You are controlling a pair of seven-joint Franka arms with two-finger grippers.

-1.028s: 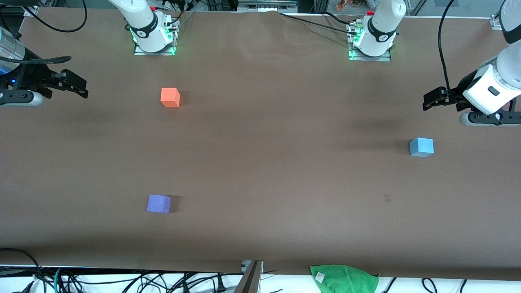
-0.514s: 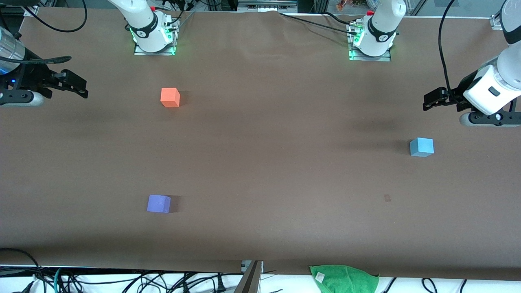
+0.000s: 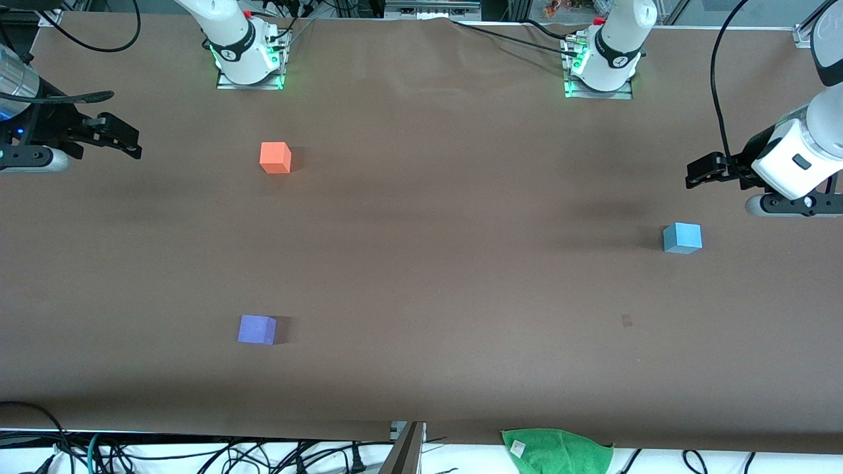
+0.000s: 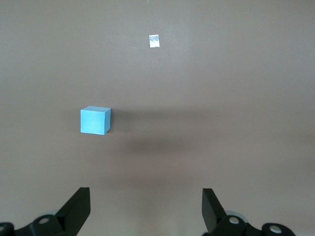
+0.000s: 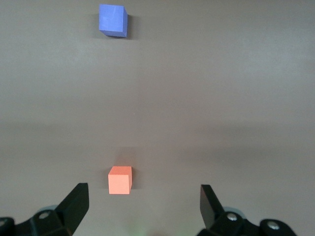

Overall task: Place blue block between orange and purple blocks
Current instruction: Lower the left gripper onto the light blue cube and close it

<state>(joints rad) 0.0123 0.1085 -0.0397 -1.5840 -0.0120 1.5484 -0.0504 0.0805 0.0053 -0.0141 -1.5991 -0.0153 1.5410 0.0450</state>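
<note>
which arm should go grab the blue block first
Probably the left. The left gripper hangs open at its own end of the table, close to the blue block, which sits untouched in its wrist view. The right gripper, also open, waits at the right arm's end, nearer the orange block.

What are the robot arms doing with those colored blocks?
Nothing is being held right now. The left hand is open in the air near the blue block, which sits on the table at the left arm's end. The right hand waits open at the right arm's end. The orange block and the purple block sit apart, purple nearer the front camera, with a gap between them.
</note>
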